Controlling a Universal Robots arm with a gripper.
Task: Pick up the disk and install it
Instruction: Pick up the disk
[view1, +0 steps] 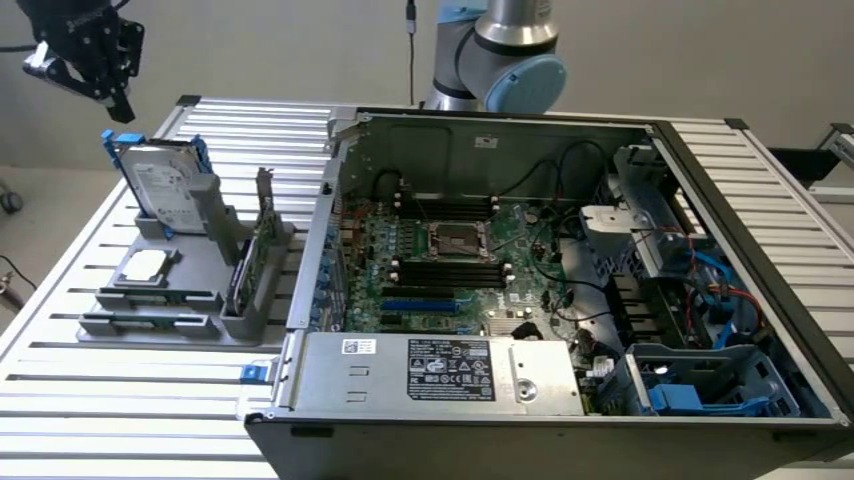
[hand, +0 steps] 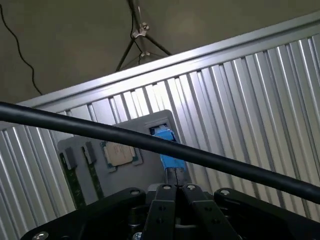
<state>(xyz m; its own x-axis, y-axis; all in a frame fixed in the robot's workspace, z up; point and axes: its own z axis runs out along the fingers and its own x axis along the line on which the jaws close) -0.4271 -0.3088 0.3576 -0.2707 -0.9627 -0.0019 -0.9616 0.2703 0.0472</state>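
The hand (view1: 118, 105) hangs clenched and empty, at eleven o'clock from the disk (view1: 163, 185). The disk stands upright in a grey holder (view1: 187, 305) on the table (view1: 80, 400), at nine o'clock from the open computer case (view1: 481, 145).

Background: plain off-white wall (view1: 267, 50) across the top of the exterior view, evenly lit, no hard shadows. Work surface is a ribbed aluminium-profile table (view1: 120, 400), spanning most of the frame. Beige floor (view1: 34, 240) shows down the left edge, with a thin black cable (view1: 11, 275) on it at lower left. Wrist view: same slatted table, dull grey-brown floor beyond its edge, tripod legs (hand: 139, 37) standing there, a black wire (hand: 20, 52) trailing on the floor near them
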